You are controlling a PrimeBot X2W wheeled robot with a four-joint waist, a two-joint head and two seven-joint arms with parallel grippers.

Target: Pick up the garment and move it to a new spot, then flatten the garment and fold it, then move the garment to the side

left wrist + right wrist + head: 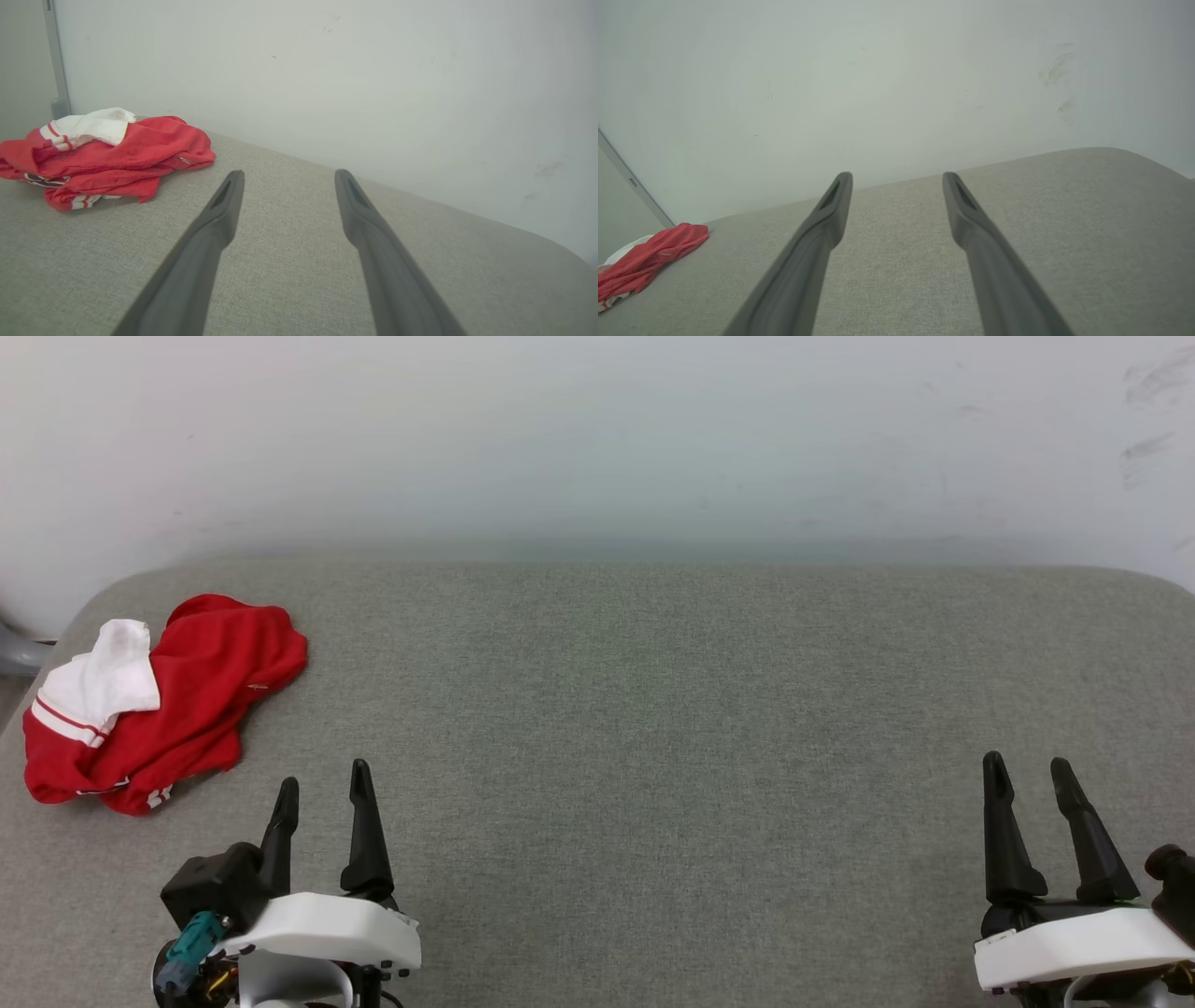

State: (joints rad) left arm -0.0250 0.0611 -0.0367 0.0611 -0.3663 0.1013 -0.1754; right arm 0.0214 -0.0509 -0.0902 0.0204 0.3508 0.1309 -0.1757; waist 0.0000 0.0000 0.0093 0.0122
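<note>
Item one: the garment [187, 700], red with a white sleeve and striped trim. You find it crumpled in a heap at the left end of the grey fabric surface [653, 756], towards the pale wall [597, 448]. In the left wrist view a dark patch in a lower fold may be print, but it is too small to read.

Item two: your left gripper [324, 777], jaws spread wide and empty, near the heap's right side and not touching it.

Item three: your right gripper [1027, 762], jaws wide and empty, at the surface's right end, well apart from the garment.
</note>
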